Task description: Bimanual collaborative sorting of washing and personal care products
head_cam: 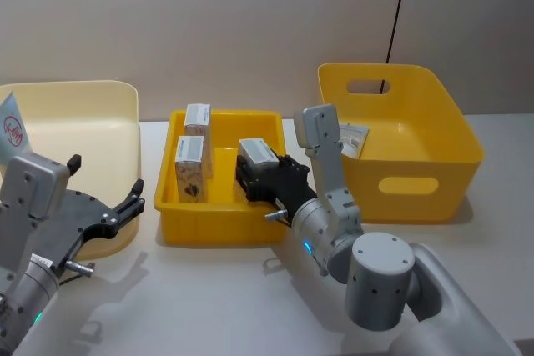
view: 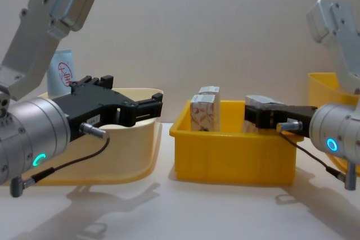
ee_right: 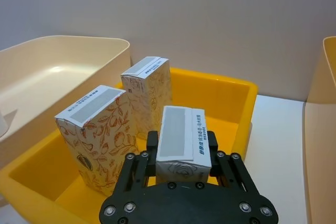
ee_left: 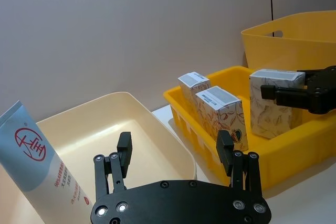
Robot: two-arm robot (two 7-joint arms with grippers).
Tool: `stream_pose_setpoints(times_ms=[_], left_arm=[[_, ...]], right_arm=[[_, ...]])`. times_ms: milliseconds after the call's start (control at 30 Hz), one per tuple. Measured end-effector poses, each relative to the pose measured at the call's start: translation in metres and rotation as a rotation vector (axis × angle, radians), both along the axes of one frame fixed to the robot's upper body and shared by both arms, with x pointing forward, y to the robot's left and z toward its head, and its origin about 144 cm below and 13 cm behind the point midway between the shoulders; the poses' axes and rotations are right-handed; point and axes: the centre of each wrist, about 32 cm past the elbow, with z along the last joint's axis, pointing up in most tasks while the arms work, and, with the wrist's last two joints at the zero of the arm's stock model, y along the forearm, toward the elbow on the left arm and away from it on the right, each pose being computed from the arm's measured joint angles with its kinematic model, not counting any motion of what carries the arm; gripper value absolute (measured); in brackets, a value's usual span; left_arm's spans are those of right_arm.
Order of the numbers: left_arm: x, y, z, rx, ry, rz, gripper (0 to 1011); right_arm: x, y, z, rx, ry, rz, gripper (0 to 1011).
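Two end effectors sit nearest. Left end effector (head_cam: 125, 204) hovers at the near edge of the cream bin (head_cam: 100, 102), black fingers spread wide, nothing held. Right end effector (head_cam: 260, 179) is inside the shallow yellow tray (head_cam: 219, 227), fingers closed on one carton (head_cam: 255, 152) from both sides, carton upright at the tray's right part.

Count: three cartons, one tube, three bins.

Cartons are small white cardboard boxes, rectangular, with orange-red leaf and fruit print and a grey label strip on top. Besides the gripped one, two stand upright along the tray's left side: a near carton (head_cam: 190, 168) and a far carton (head_cam: 198, 118), one just behind the other, well apart from the held one.

Tube (head_cam: 12, 129) is pale blue, smooth soft plastic, flat-ended, with a red round mark; it leans upright in the cream bin at far left.

Bins are smooth moulded plastic with rounded corners. Cream bin is wide and low, on the left of the white surface (head_cam: 209, 306). Shallow yellow tray is in the middle. Deep yellow bin (head_cam: 417, 198) with cut-out handles is on the right; a pale printed item (head_cam: 352, 139) lies inside, cannot tell what.
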Motion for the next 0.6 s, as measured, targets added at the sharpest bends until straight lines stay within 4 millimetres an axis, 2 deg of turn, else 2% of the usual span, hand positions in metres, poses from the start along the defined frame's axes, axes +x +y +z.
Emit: stream_pose_setpoints(times_ms=[67, 167, 600], left_arm=[[0.0, 0.0, 0.0, 0.0, 0.0, 0.0, 1003], [0.0, 0.0, 0.0, 0.0, 0.0, 0.0, 1003], [0.0, 0.0, 0.0, 0.0, 0.0, 0.0, 1003]], right_arm=[[0.0002, 0.0002, 0.0001, 0.0, 0.0, 0.001, 504], [0.0004, 0.0003, 0.0002, 0.0, 0.0, 0.001, 438], [0.0005, -0.0074, 0.0006, 0.024, -0.066, 0.02, 410]])
